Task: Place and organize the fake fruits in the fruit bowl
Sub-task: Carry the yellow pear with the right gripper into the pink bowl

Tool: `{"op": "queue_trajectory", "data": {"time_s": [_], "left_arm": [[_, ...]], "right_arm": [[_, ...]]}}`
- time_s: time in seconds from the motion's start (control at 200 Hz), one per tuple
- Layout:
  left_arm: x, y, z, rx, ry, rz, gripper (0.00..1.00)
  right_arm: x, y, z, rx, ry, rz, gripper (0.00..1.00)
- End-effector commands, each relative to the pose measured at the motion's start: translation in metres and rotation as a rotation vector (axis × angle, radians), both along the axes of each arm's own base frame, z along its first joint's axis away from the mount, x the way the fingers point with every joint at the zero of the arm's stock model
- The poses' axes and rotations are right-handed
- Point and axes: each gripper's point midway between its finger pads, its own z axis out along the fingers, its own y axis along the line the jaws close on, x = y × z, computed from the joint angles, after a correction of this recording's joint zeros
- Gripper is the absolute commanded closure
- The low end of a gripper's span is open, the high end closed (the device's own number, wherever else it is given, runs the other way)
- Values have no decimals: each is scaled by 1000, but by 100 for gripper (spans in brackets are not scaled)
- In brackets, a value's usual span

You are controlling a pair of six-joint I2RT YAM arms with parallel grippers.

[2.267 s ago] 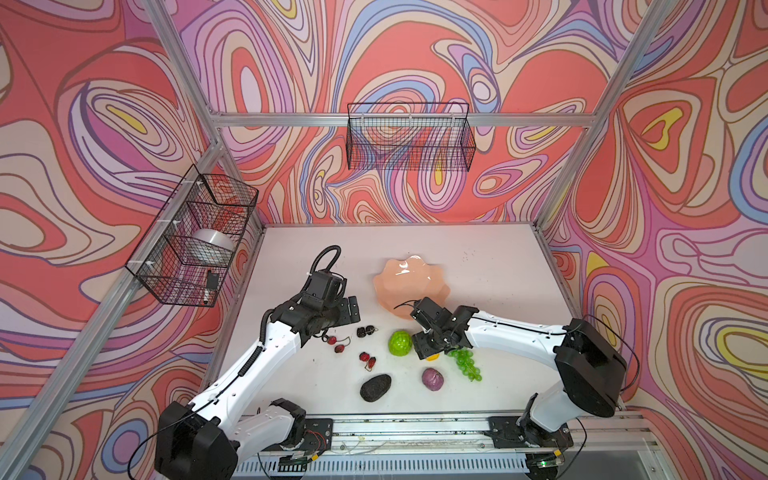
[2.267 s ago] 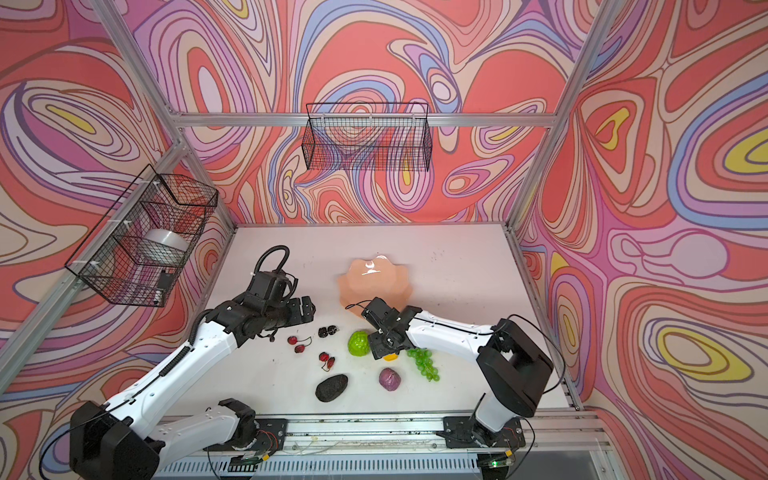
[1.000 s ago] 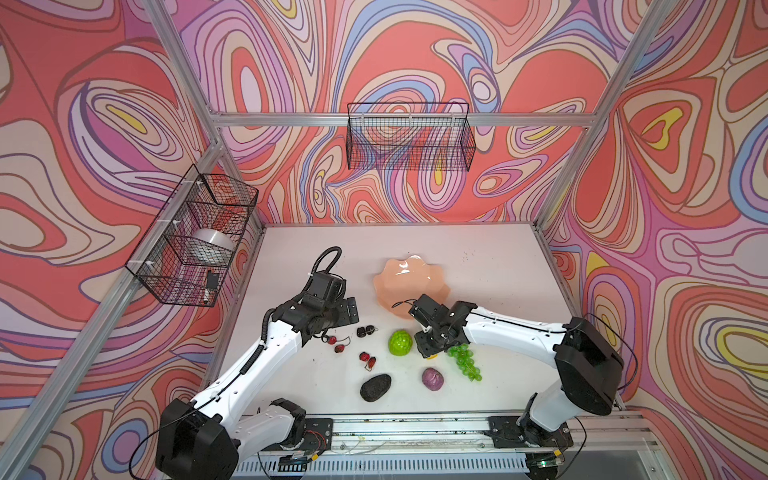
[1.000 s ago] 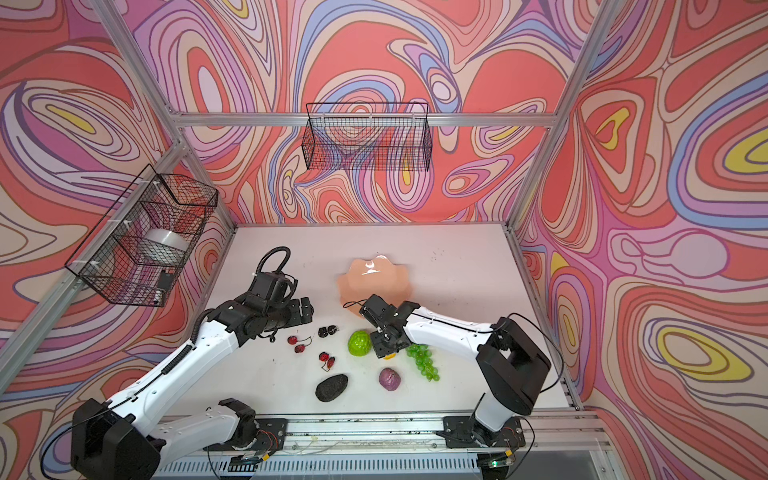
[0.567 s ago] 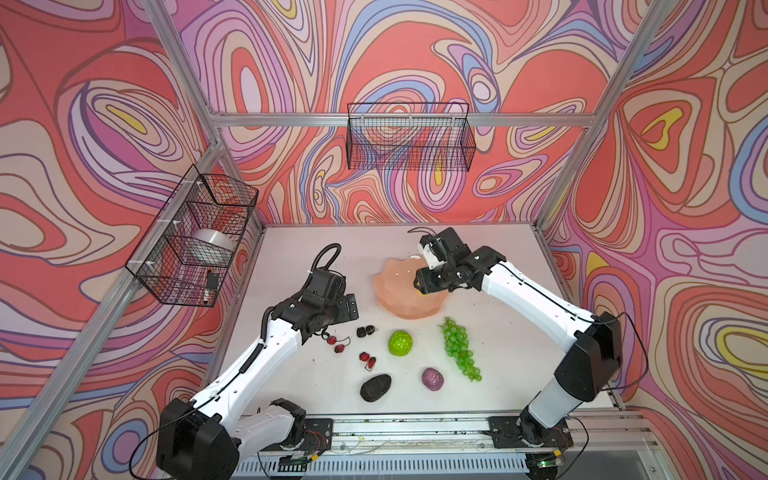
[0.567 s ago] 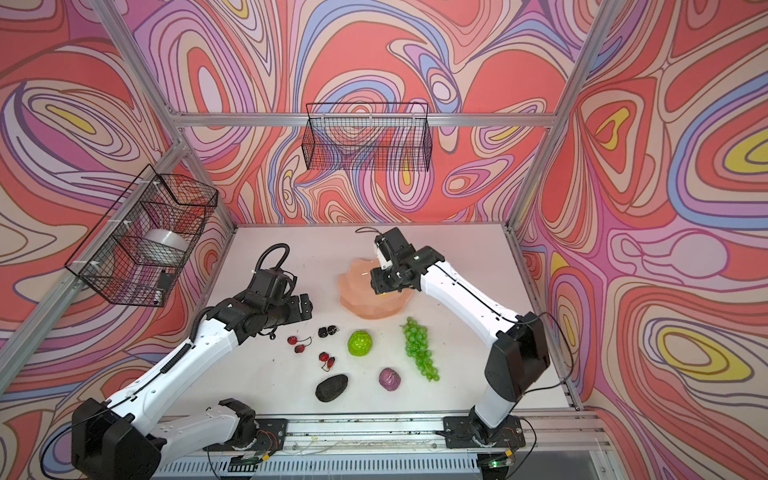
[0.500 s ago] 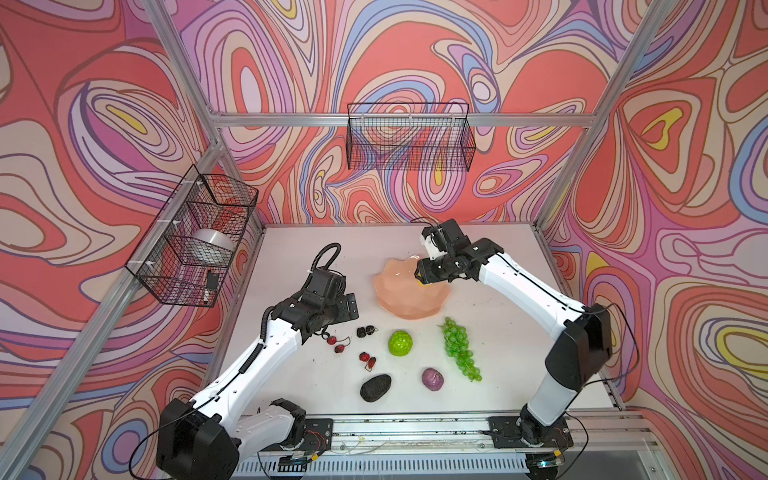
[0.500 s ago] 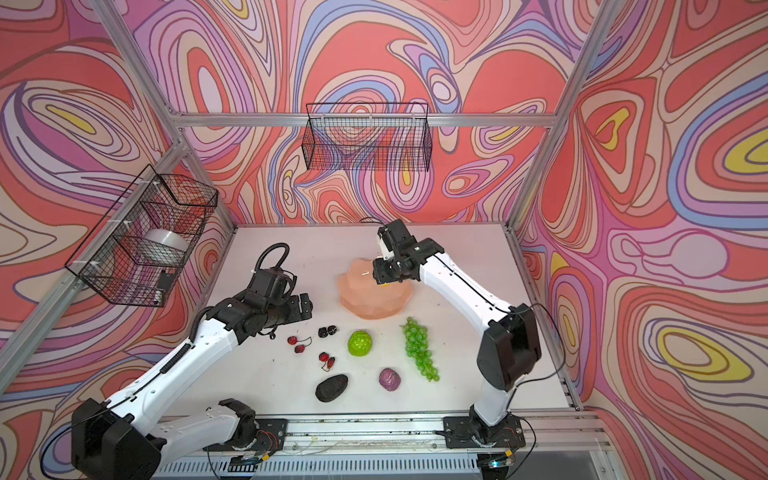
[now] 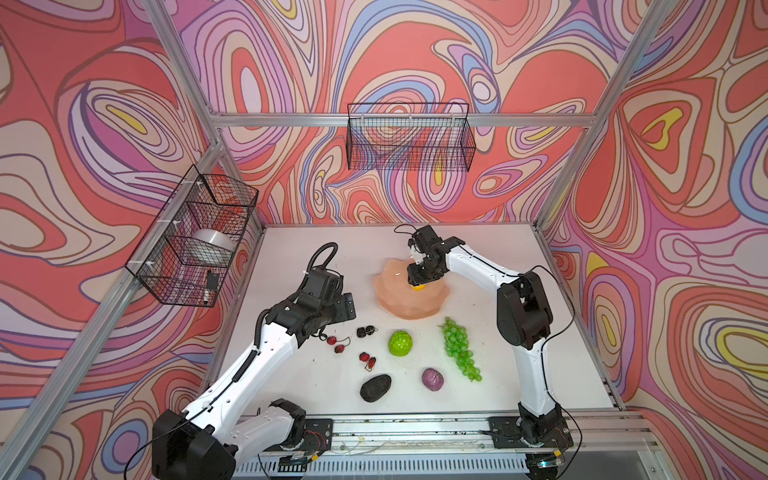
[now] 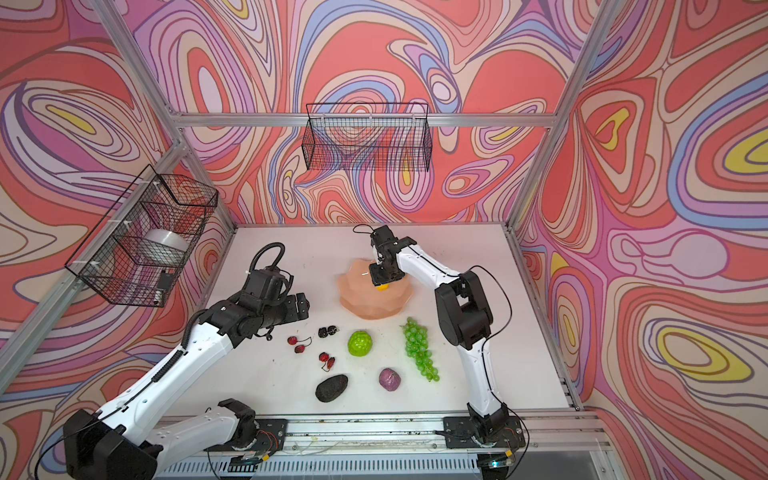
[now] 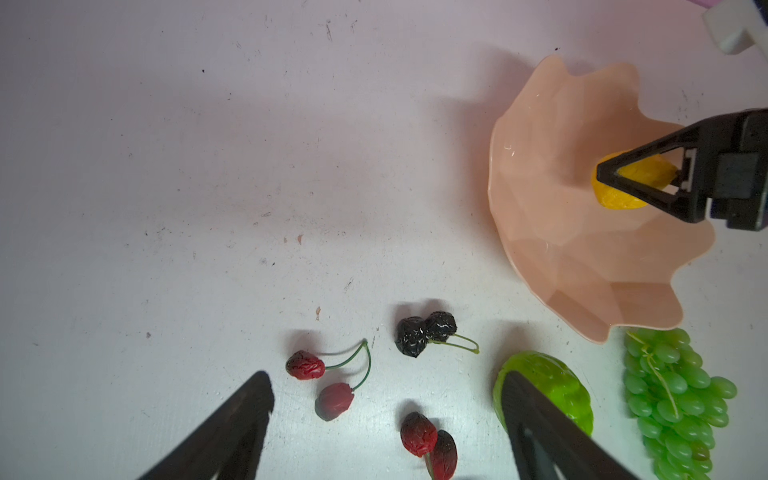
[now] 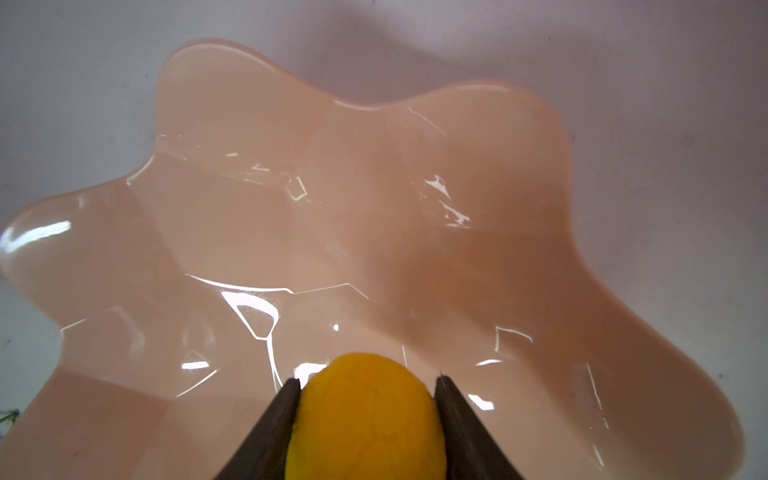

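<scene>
The right gripper pinches the yellow lemon over the fruit bowl; released too high, it could bounce out.

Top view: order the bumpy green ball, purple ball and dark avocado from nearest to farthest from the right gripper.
From the right gripper, over the fruit bowl:
1. bumpy green ball, just in front of the bowl.
2. purple ball, near the front edge.
3. dark avocado, front, further left.
</scene>
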Motion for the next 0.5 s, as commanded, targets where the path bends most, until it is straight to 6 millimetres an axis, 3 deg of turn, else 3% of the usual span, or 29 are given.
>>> {"op": "queue_trajectory", "data": {"time_s": [0.0, 0.496], "left_arm": [[-3, 0, 5, 2, 5, -12, 11], [-2, 3, 12, 17, -11, -6, 14]], "right_arm": [[12, 6, 0, 17, -26, 12, 57], [19, 8, -23, -13, 9, 20, 52]]}}
